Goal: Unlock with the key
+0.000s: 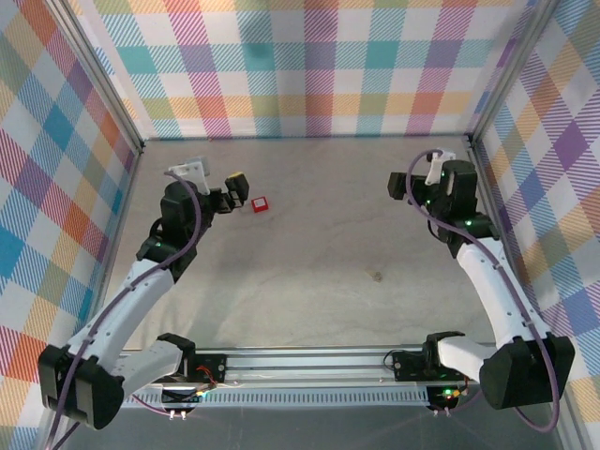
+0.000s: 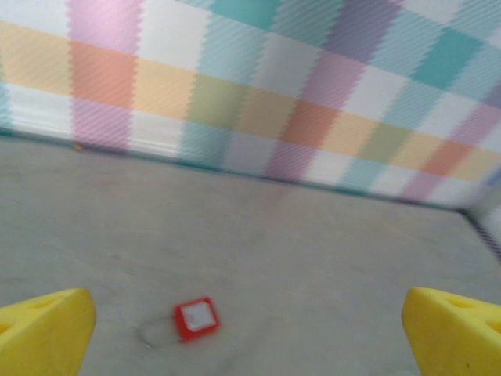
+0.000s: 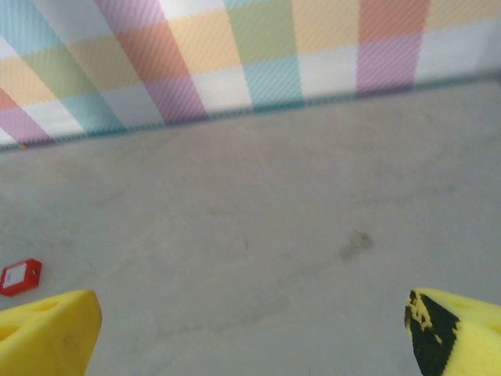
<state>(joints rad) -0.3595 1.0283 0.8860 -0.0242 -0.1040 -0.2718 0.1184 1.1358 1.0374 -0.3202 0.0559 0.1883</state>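
A small red square piece (image 1: 260, 202) with a white face lies on the grey table, left of centre and toward the back. In the left wrist view the red piece (image 2: 196, 317) shows a thin metal loop on its left side. It is too blurred to tell whether it is the lock or the key's tag. My left gripper (image 1: 240, 190) hovers just left of it, open, and the yellow fingertips (image 2: 43, 329) stand wide apart with nothing between them. My right gripper (image 1: 417, 183) is far to the right, open and empty. The red piece (image 3: 20, 276) appears at the left edge of that wrist's view.
Plaid walls (image 1: 309, 66) enclose the table on the back and both sides. A small dark stain (image 1: 377, 276) marks the table surface right of centre. An aluminium rail (image 1: 309, 361) with the arm bases runs along the near edge.
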